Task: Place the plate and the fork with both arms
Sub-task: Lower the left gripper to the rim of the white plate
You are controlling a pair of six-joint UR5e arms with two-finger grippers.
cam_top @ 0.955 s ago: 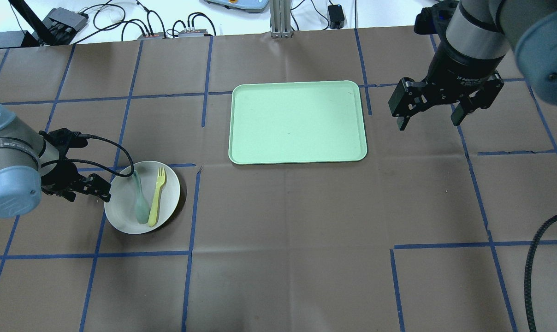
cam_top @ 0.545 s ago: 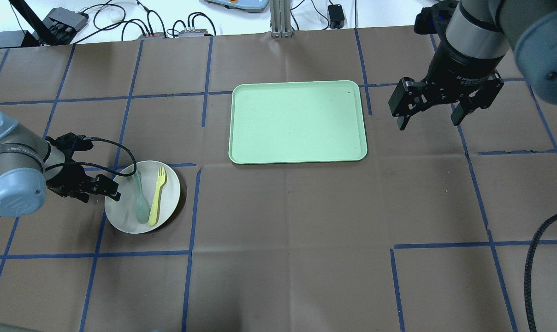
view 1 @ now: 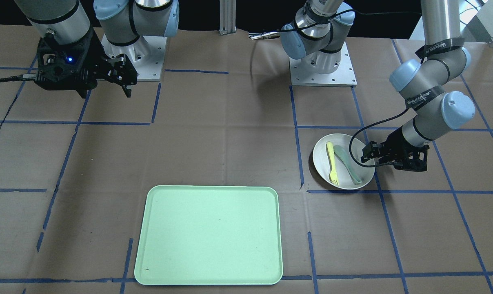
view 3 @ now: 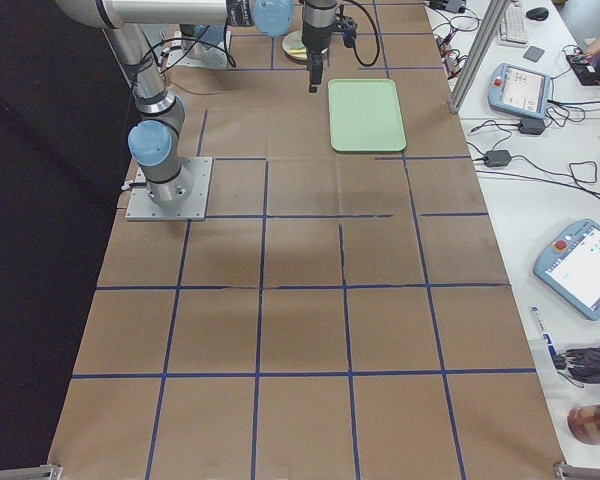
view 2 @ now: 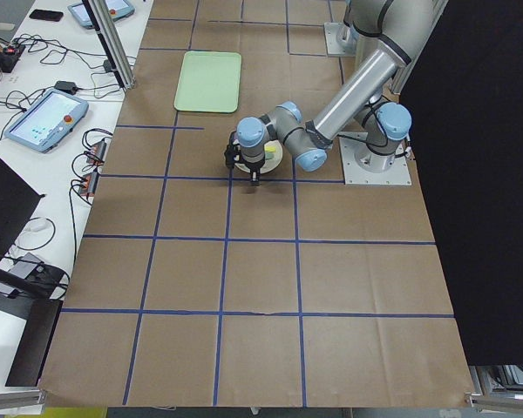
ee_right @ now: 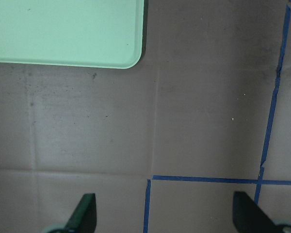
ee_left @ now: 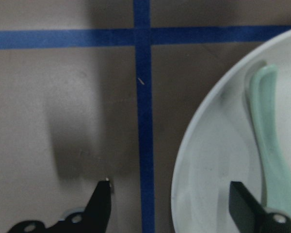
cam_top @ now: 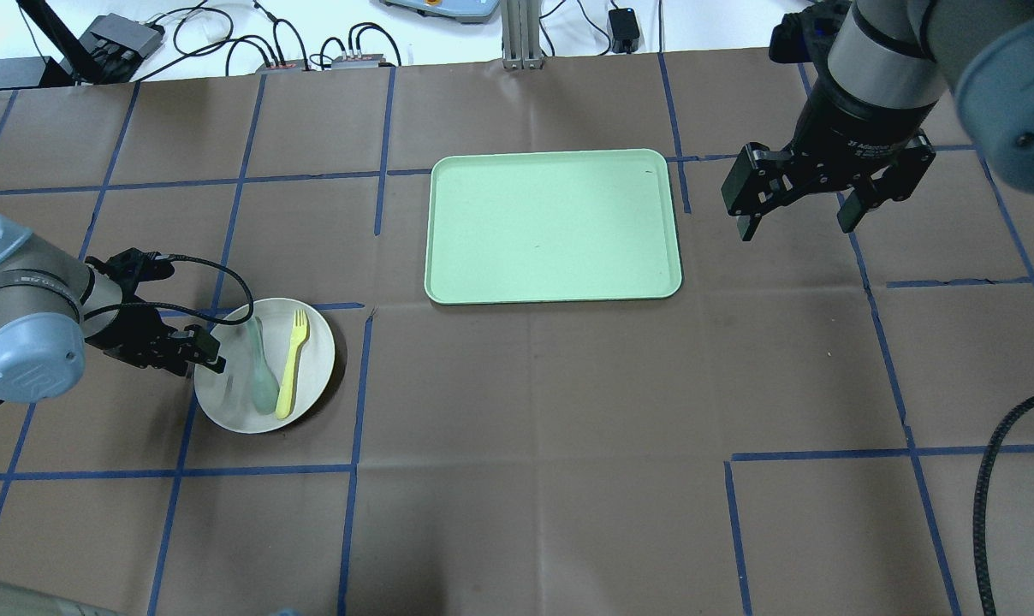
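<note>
Plate (cam_top: 316, 364) lies directly at the left gripper (cam_top: 210, 351). Its near rim passes between the two fingers, which stand apart and hold nothing: one is over the inside of the plate, the other outside it, over the table (cam_top: 517, 428). We cannot tell whether the fingers are low enough to touch the rim.

In the plate lie the yellow fork (cam_top: 293, 366) and a grey-green spoon (cam_top: 263, 376), side by side. Their long axes run across the direction in which this gripper reaches, and the fork's tines point away from the robot. The spoon is just beside the inner finger and the fork is beyond it.

We judge that closing on the rim would take the plate together with both utensils.

The right gripper (cam_top: 798, 228) is also apart and empty. It is well apart from the plate, on the far side of the pale green tray (cam_top: 551, 227), so the left arm is much the nearer one.
</note>
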